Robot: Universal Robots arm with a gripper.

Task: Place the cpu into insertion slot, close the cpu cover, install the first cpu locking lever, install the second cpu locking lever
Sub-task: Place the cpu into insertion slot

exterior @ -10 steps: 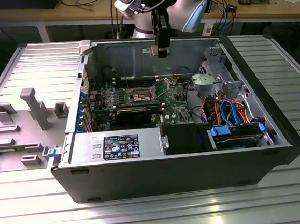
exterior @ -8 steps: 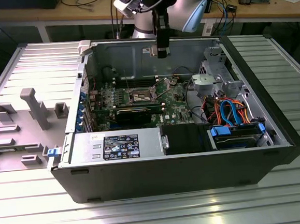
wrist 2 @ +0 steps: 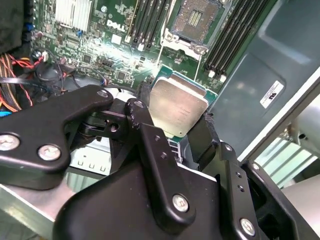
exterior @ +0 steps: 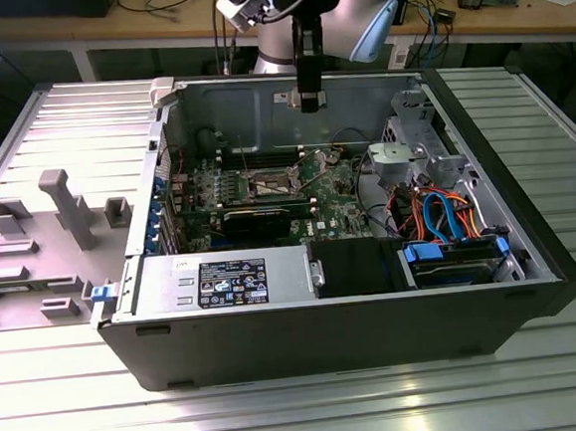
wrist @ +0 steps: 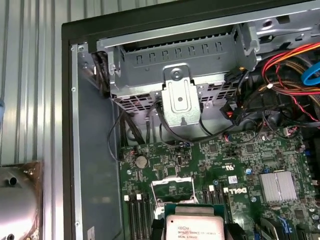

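Nearest in the exterior view, the open case [exterior: 326, 322] sits on the ribbed table [exterior: 284, 415]. Its power supply [exterior: 218, 281] lies along the near wall, and orange and blue cables [exterior: 443, 213] run toward the exterior view's right. Farther in lies a long black card [exterior: 258, 216], then the green board [exterior: 331, 187], and on it the socket [exterior: 271, 185]. In the second wrist view the socket's contacts are bare, so nothing is seated there. The cover [wrist: 172, 180] frames the socket in the first wrist view, and I cannot tell how far it is swung up.

Farthest and highest, by the case's far wall, hangs my end effector [exterior: 309, 99]. In the second wrist view its two black fingers [wrist 2: 142, 120] are clamped on opposite edges of the cpu [wrist 2: 180, 102]. The silver top faces the camera, and the chip is held in the air above the board, apart from the socket.

I judge the task barely begun. The chip is in hand but not placed, the cover is not closed over it, and the two locking steps are not yet done.
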